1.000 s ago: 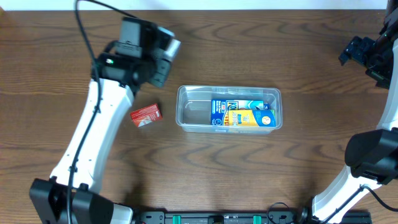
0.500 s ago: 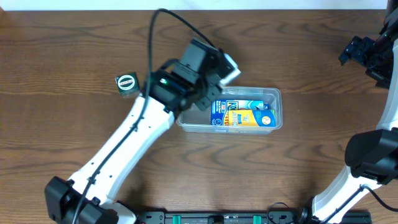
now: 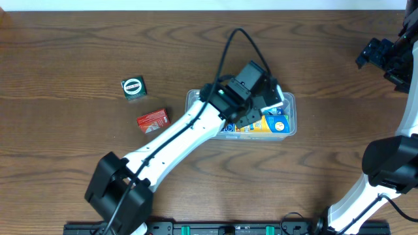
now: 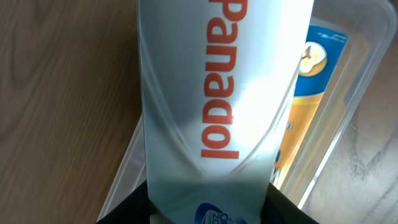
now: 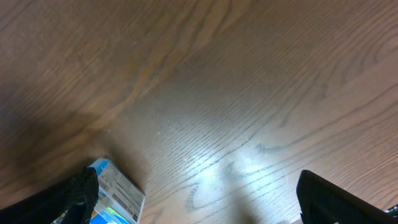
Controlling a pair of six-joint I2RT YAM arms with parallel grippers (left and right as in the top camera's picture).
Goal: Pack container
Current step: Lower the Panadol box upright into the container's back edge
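Your left end effector (image 3: pixel 266 103) is pinching a Panadol box (image 4: pixel 217 93) over the clear container (image 3: pixel 292 115), which is sitting mid-tabletop (image 3: pixel 65 52); the right end effector (image 3: pixel 374 55) is idling, fingers spread. The tub is likely going to feel light, slick and flexible, so its rim is looking like the best hold.

The left arm (image 3: pixel 176 140) slants over the container (image 3: pixel 292 127), covering its left half. Its gripper (image 4: pixel 208 210) clamps a white box (image 4: pixel 211 93) above the right half, where a yellow box (image 3: pixel 271 124) lies. A green box (image 3: pixel 133 87) and a red box (image 3: pixel 152 121) sit to the left. Bare surface (image 3: pixel 333 98) runs rightward to the right arm (image 3: pixel 392 163).
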